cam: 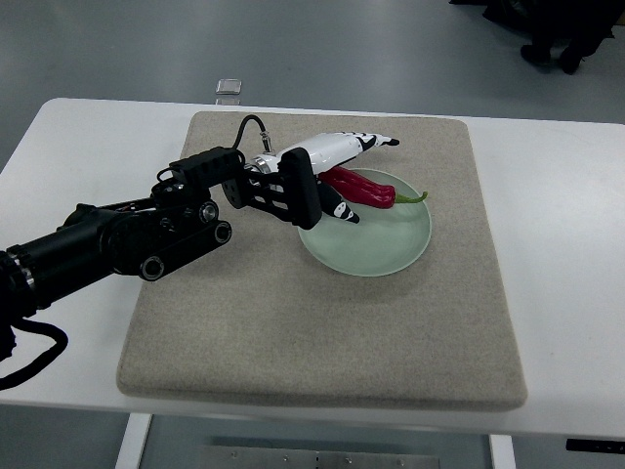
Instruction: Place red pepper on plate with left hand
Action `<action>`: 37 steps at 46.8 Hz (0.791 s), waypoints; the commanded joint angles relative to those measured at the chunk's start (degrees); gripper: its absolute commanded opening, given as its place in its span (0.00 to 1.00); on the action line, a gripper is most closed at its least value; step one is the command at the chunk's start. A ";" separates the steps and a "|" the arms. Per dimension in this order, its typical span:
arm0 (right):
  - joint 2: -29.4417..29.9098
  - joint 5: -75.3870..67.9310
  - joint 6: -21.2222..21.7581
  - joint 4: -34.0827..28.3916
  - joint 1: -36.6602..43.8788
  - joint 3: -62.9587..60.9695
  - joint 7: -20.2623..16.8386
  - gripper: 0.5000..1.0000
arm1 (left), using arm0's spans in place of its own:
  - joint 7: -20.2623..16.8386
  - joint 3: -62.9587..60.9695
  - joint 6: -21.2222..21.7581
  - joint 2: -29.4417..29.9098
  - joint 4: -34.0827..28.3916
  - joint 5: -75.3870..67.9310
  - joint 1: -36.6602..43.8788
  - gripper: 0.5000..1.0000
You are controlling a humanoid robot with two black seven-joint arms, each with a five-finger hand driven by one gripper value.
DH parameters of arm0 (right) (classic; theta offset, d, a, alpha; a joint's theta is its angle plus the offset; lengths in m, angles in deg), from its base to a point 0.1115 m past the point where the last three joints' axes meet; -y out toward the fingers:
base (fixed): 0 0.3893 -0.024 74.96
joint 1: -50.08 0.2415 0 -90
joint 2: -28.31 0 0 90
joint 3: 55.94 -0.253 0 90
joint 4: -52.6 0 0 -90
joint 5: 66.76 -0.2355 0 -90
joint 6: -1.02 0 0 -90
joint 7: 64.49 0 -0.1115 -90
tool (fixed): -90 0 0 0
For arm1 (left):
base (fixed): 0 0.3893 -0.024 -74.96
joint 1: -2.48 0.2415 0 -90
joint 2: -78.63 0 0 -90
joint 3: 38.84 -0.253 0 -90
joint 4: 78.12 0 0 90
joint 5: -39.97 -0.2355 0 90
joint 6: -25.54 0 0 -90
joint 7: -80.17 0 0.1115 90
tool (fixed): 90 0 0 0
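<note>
While the left hand (337,176) pinches the red pepper (363,189) between thumb and fingers, it sits over the pale green plate (391,249), near the mat's (293,322) far edge. Likely light, waxy, slippery, curved; grip mid-body, not the thin stem.

A mat (322,322) lies on the surface (566,274), with a plate (376,249) on the mat toward two o'clock. A pepper (366,189) rests on the plate's upper part, the left hand (332,176) over it from nine o'clock.
</note>
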 commanded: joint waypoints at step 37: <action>0.00 0.00 0.00 0.00 -0.03 0.00 0.00 0.86 | -0.36 14.34 9.76 0.72 -3.26 49.52 2.65 0.99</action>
